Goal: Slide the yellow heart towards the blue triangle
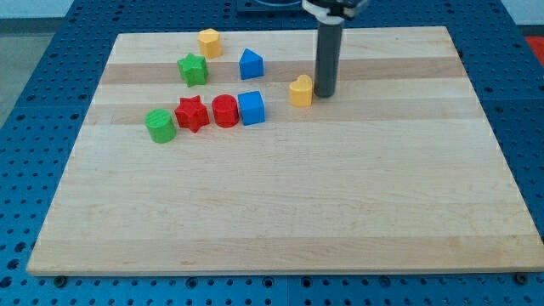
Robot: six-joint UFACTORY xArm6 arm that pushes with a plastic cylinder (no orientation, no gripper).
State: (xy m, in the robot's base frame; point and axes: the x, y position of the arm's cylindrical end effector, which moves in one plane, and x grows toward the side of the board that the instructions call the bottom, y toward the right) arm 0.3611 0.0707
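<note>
The yellow heart (301, 91) lies on the wooden board (280, 212) right of centre near the view's top. My tip (325, 94) stands just to the heart's right, touching or almost touching it. The blue triangle (251, 65) lies up and to the left of the heart, about a block's width away.
A yellow hexagon (209, 42) and a green star (193, 70) lie left of the blue triangle. Below them sits a row: green cylinder (160, 126), red star (192, 113), red cylinder (225, 111), blue cube (252, 108). Blue perforated table surrounds the board.
</note>
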